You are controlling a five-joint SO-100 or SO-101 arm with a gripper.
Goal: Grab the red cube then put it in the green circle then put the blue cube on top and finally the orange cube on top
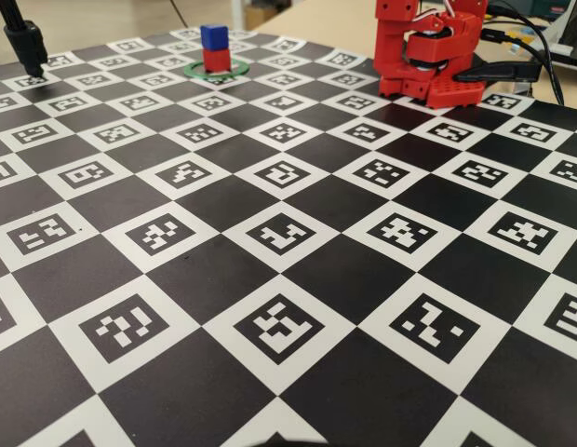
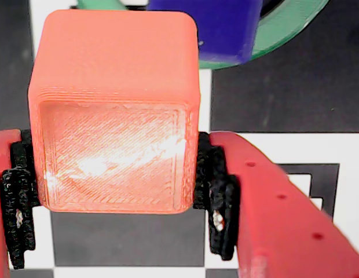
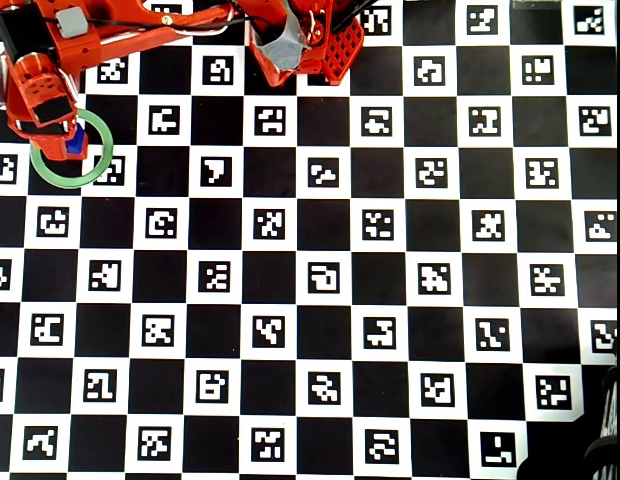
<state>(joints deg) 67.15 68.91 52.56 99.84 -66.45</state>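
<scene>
Closest to us in the wrist view, the orange cube (image 2: 113, 113) fills about a third of the picture, pinched between the fingers (image 2: 217, 200) of the gripper (image 2: 113, 194): black ribbed pads press on its left and right faces low down, and the red finger bodies splay outward below. We judge this cube to be a light, rigid printed block; its near face shows fine layer lines and a glossy sheen, so it may be a little slick, yet the flat parallel sides give the pads a square seat, and holding it on two opposite faces, as now, looks the right hold. The corners are rounded, so a grip too near an edge could let it twist. Just beyond its top edge we see the blue cube (image 2: 223, 32) and an arc of the green circle (image 2: 289, 35) lying on the chequered desk (image 2: 284, 92). In the fixed view the blue cube (image 1: 213, 36) sits squarely on the red cube (image 1: 216, 60), which stands inside the green circle (image 1: 197, 70) at the far side of the desk (image 1: 270, 279). In the overhead view the arm hangs over the ring (image 3: 98, 160), hiding most of the stack. We expect the stack to be tippy, so the orange cube wants a level, gentle release.
</scene>
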